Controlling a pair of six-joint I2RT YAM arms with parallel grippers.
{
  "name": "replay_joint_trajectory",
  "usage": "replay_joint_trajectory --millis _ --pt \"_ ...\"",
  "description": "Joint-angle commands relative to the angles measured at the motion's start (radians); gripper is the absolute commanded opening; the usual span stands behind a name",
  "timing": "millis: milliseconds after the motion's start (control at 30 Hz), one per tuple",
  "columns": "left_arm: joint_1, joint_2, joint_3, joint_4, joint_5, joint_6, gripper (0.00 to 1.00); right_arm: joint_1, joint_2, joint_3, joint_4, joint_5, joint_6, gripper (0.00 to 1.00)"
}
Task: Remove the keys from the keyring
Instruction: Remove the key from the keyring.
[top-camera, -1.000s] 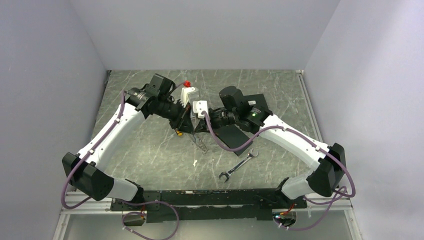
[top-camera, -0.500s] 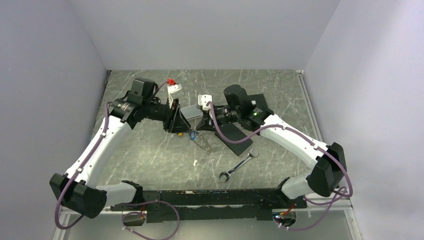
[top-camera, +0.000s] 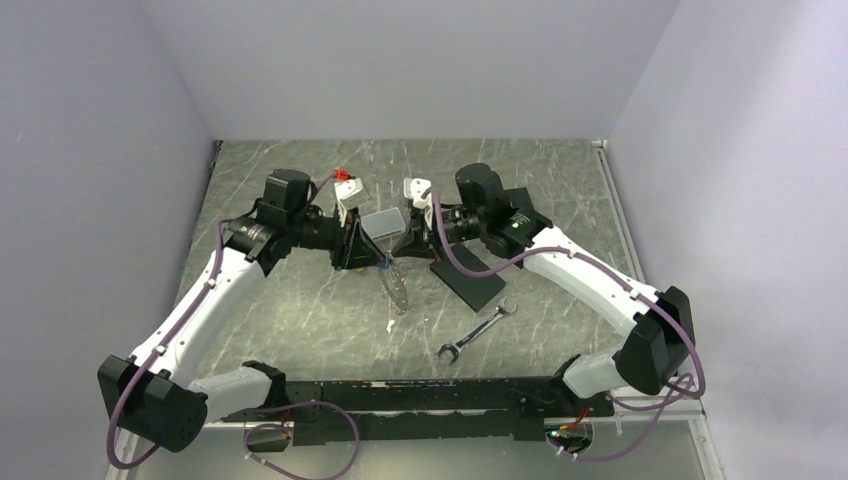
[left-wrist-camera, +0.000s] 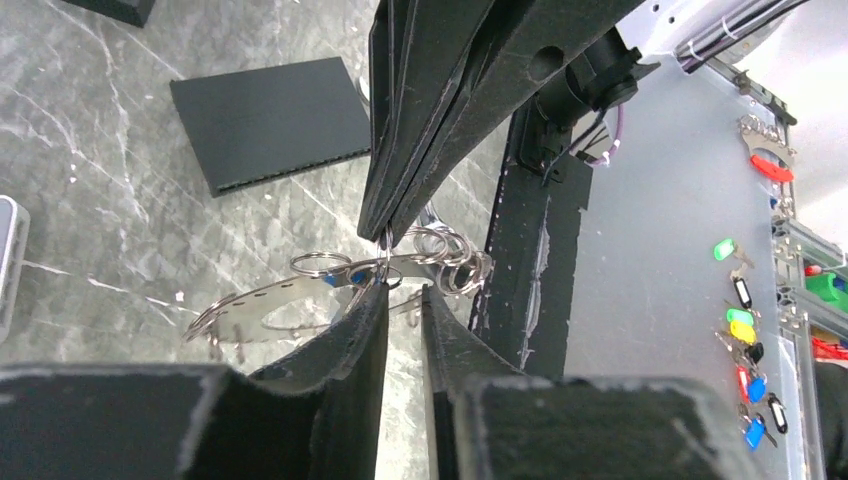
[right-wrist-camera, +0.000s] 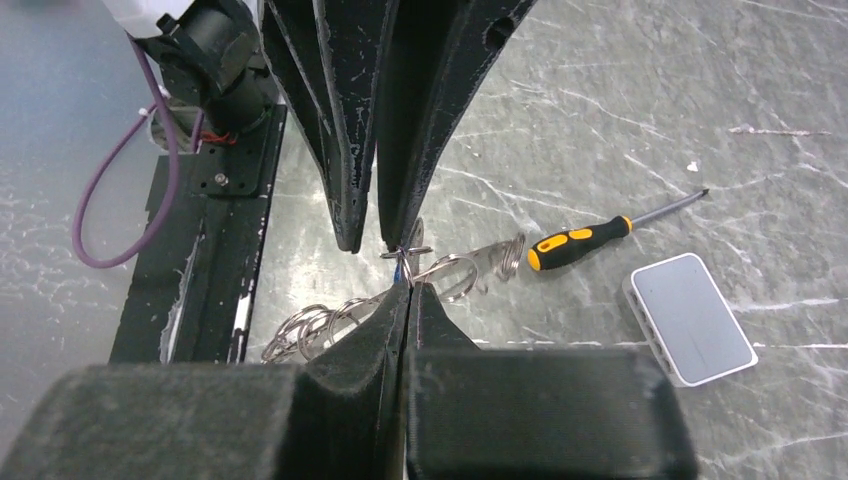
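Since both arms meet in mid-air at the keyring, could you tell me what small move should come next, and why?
Probably ease the right end effector slightly away from the left end effector. The right is shut on a small ring of the keyring, which hangs between them. The left is barely parted beside it, and its grip is unclear.

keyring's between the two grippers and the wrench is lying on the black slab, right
Not quite. The wrench lies on the bare table beside the black slab, not on it; the top external view shows this. The keyring is indeed between the left gripper and the right gripper.
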Motion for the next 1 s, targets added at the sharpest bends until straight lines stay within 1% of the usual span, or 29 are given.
replay_joint_trajectory --millis 0,133,267,467,633,733,867,900,933,967 --pt "-0.029 -0.023 -0.016 0.096 -0.019 -0.003 0.19 -0.014 -0.035 -0.006 0.124 -0.074 0.08 0.0" --pt "-0.038 -0.025 -0.042 0.109 -0.021 -0.015 0.09 -0.038 -0.033 -0.046 0.237 -0.115 0.191 0.0" --pt "-0.039 -0.028 -0.058 0.138 -0.023 -0.031 0.07 -0.053 -0.03 -0.106 0.382 -0.15 0.318 0.0" --pt "-0.043 -0.024 -0.069 0.177 -0.038 -0.051 0.0 -0.092 -0.02 -0.227 0.699 -0.205 0.59 0.0" --pt "-0.051 -0.026 -0.097 0.204 -0.058 -0.067 0.0 -0.122 -0.008 -0.31 0.974 -0.231 0.814 0.0" --pt "-0.052 -0.029 -0.117 0.207 -0.069 -0.074 0.0 -0.136 -0.006 -0.343 1.124 -0.242 0.905 0.0" --pt "-0.052 -0.045 -0.104 0.158 -0.052 -0.039 0.0 -0.143 -0.012 -0.361 1.153 -0.249 0.927 0.0" --pt "-0.049 -0.053 -0.091 0.134 -0.038 -0.019 0.01 -0.143 -0.014 -0.364 1.146 -0.249 0.922 0.0" --pt "-0.046 -0.064 -0.07 0.101 -0.031 0.007 0.07 -0.144 -0.016 -0.364 1.134 -0.247 0.914 0.0" --pt "-0.044 -0.076 -0.051 0.073 -0.033 0.038 0.15 -0.143 -0.018 -0.364 1.121 -0.247 0.905 0.0"
